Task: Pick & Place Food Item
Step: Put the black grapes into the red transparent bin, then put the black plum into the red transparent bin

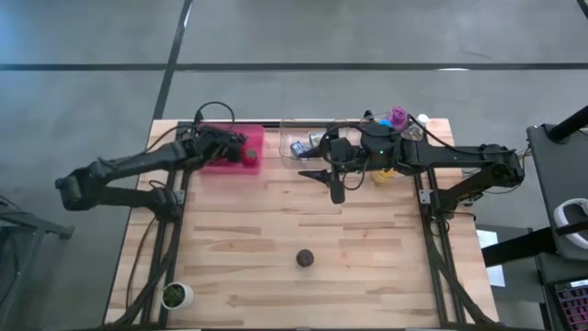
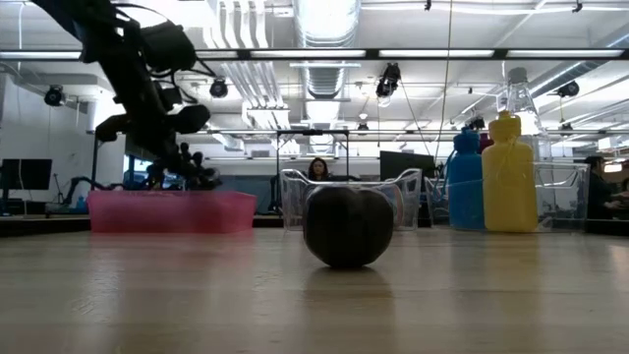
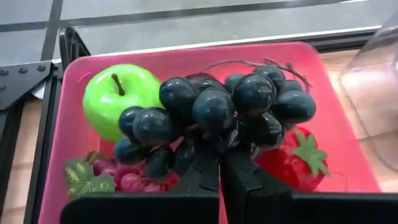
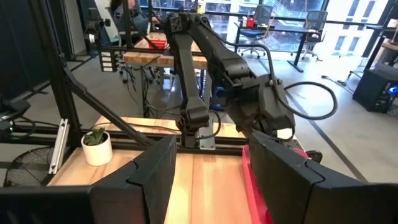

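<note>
A dark fruit (image 1: 306,258) is lying mid-counter (image 1: 257,230). Farther back, grapes (image 3: 217,115) are being gripped by the left tool (image 3: 219,163) over the pink bin (image 3: 186,59); letting go likely comes next. The right tool (image 1: 333,179) is waiting, parted.

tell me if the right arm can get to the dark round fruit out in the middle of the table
Probably yes. The dark round fruit sits alone on bare wood, nothing around it. The right hand hangs open near the clear bin, nothing between them. The left hand is over the pink bin, holding dark grapes.
</note>
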{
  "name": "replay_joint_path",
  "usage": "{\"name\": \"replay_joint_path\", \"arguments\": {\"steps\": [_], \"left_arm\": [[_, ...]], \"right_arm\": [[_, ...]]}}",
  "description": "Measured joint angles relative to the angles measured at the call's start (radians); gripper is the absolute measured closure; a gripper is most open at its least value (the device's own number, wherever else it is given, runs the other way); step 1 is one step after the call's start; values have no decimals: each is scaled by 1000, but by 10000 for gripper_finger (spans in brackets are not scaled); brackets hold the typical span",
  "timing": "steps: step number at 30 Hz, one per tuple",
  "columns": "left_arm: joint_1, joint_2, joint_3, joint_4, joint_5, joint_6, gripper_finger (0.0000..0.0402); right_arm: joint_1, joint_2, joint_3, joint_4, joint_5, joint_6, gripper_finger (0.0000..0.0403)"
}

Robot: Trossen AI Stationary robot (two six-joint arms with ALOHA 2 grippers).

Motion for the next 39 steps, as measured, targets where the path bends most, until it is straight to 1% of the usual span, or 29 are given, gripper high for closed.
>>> {"name": "replay_joint_path", "arguments": {"steps": [2, 5, 9, 13, 18, 21, 24, 28, 32, 34, 39], "left_arm": [[1, 0, -17, 16, 1, 3, 400], [1, 0, -27, 33, 3, 4, 385], [1, 0, -25, 35, 8, 4, 349], [9, 0, -25, 43, 49, 4, 310], [25, -1, -23, 40, 54, 4, 265], [26, -17, -9, 38, 69, 29, 245], [26, -47, 26, 37, 132, 67, 234], [22, -96, 84, 37, 272, 137, 229], [-13, -137, 122, 35, 402, 165, 240], [-53, -153, 131, 35, 434, 167, 252], [-201, -182, 136, 33, 439, 168, 295]], "right_arm": [[0, 0, 0, 0, 0, 0, 202], [0, 0, 0, 0, 0, -8, 202], [0, 0, 0, 1, 0, -20, 203], [0, 0, 0, 2, 0, -19, 204], [0, 0, -1, 1, 0, -17, 205], [0, -4, -1, -38, -1, 6, 208], [0, -13, -1, -123, -14, 54, 209], [0, -20, -1, -277, -80, 77, 209], [0, -16, -1, -480, -102, 120, 211], [0, -8, -2, -570, -136, 148, 217], [31, 38, -26, -721, -224, 226, 252]]}}
